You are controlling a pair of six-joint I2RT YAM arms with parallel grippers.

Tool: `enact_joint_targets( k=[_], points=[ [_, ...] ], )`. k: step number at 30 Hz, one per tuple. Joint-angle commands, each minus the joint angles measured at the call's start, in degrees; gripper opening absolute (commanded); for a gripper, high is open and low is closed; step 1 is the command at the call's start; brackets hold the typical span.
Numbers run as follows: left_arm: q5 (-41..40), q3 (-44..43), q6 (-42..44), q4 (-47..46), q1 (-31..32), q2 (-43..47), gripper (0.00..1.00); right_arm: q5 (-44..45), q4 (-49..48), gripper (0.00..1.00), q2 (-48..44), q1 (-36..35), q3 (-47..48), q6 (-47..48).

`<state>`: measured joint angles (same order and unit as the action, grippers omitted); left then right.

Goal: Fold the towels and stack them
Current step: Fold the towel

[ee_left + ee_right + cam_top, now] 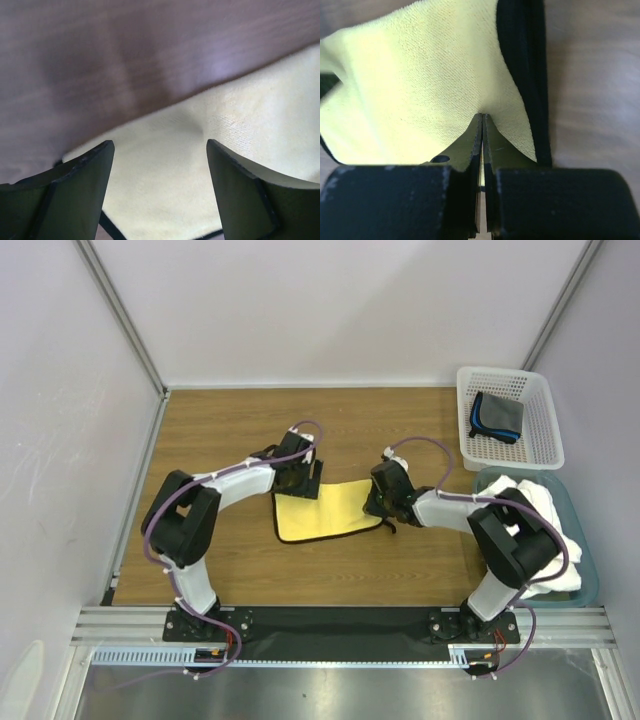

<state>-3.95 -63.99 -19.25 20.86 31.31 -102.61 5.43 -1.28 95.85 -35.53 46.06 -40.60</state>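
Mid-table: yellow towel (322, 515), folded in half. Left gripper (298, 480) at its 11 o'clock corner: jaws wide apart, cloth beneath them, contact unclear. Right gripper (378, 502) at its 3 o'clock edge: jaws shut, tips on the cloth inside the dark-trimmed hem. Grey towel (497, 416) in basket (545, 445) at 2 o'clock; white towel (535, 502) at 3 o'clock.

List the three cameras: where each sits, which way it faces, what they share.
Top external: above and behind the bases, facing down on the table; both arms show, left gripper and right gripper at the yellow towel.
Left wrist: on the left arm, facing down past its open fingers at the towel's edge.
Right wrist: on the right arm, facing along its shut fingers on top of the towel.
Shared: the yellow towel, in all three.
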Motion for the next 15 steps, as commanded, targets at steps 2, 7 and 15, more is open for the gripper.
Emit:
enact_joint_targets(
  k=[2,7,15],
  points=[
    [-1.67,-8.77,10.19,4.53,-0.11,-4.87,0.81,7.13,17.01,0.0,-3.55,0.28,-5.71,-1.85],
    [0.15,-11.51,9.84,6.04,-0.11,-5.77,0.79,6.79,19.2,0.0,-7.43,0.46,-5.73,-3.78],
    [-2.29,-7.66,-4.38,7.7,-0.2,8.27,0.83,4.95,21.41,0.0,-20.16,0.55,0.69,0.33]
  ],
)
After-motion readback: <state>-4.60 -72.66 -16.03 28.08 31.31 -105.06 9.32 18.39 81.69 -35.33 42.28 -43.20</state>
